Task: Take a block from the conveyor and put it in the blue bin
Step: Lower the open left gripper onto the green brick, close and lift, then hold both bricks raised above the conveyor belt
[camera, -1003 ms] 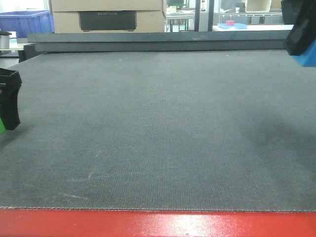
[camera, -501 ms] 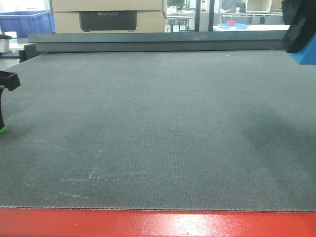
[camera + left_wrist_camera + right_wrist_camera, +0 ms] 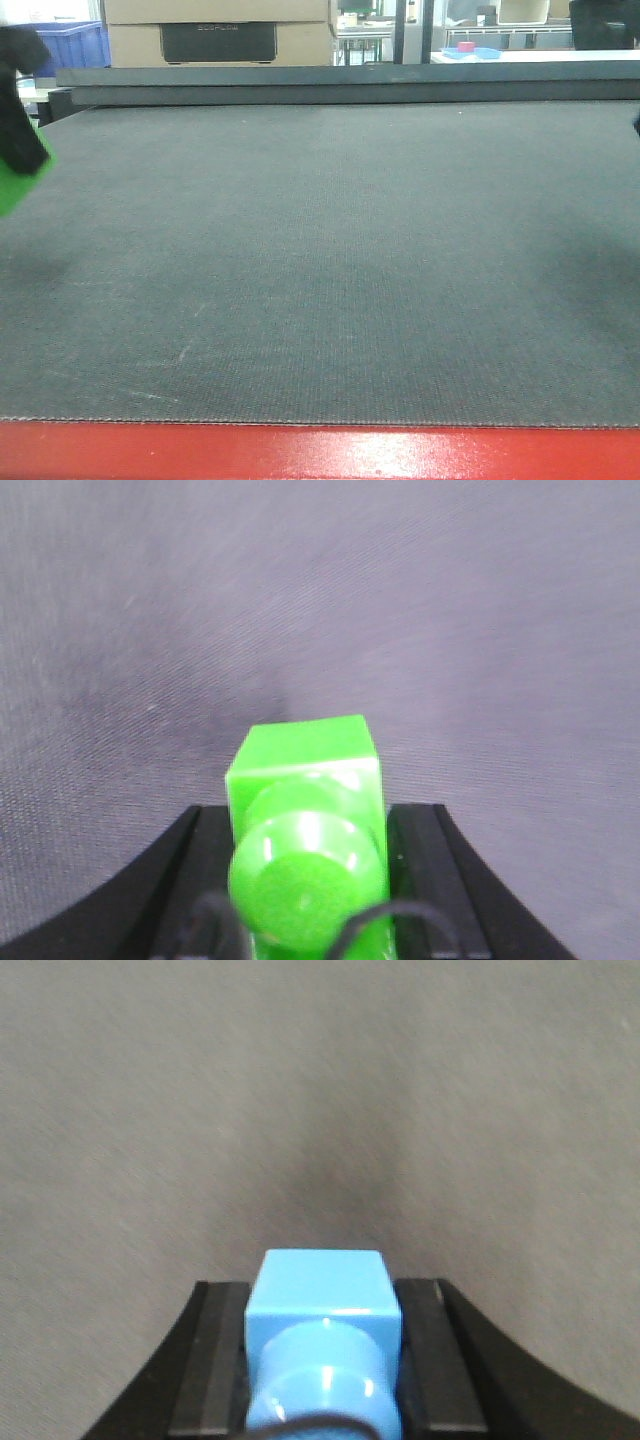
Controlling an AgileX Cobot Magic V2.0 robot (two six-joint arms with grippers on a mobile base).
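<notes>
Left wrist view: your left gripper (image 3: 308,820) has its black fingers (image 3: 200,880) closed on the green block (image 3: 305,765), one on each side. The block's flat end points toward the conveyor (image 3: 320,600), which fills the background.

Front view, left to right: the green block (image 3: 18,185) shows at the far left edge under a blurred black shape. It is held above the belt, with a faint shadow beneath. A blue bin (image 3: 70,45) stands behind, beyond the belt's far edge. A cardboard box (image 3: 220,30) sits beside the bin. The red frame (image 3: 320,455) runs along the near edge. A blue tray (image 3: 470,52) lies in the right background.

Right wrist view: your right gripper (image 3: 322,1295) is clamped on a blue block (image 3: 320,1280) over the grey belt.
</notes>
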